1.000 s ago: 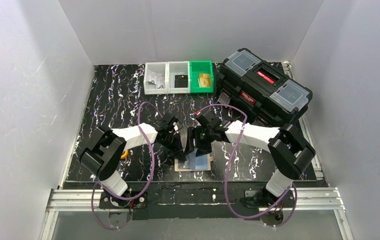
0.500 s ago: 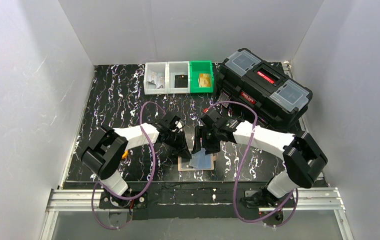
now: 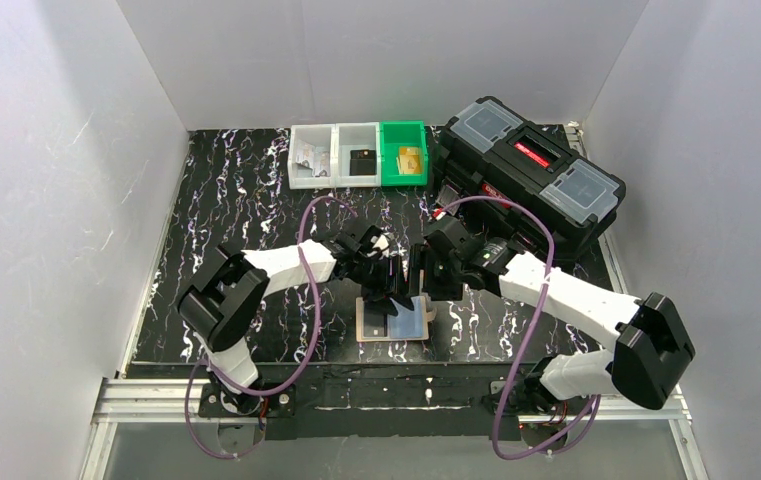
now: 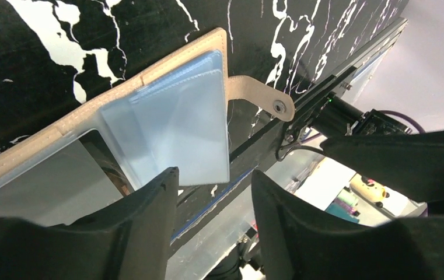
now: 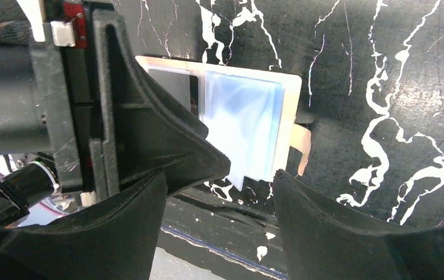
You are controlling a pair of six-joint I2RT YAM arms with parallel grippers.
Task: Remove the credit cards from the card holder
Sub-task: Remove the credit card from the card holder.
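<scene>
Two open grippers hover over an opened card holder by the table's front edge; no card is fully out.

Nearest me, the card holder (image 3: 368, 325) lies open and flat just beside the table's (image 3: 256, 200) near edge, with its snap tab (image 4: 260, 96) on the right. Pale blue plastic sleeves lie on the right half, jutting toward that edge. I see a grey card still in the left half, so I judge removal barely begun. The left gripper (image 3: 384, 288) hangs just above with jaws partly apart, holding nothing. The right gripper (image 3: 426, 282) is close beside it, jaws wide and empty. They crowd each other. Farther back there is room to move, with the bins (image 3: 359, 155) and black toolbox (image 3: 531, 180) close together.
</scene>
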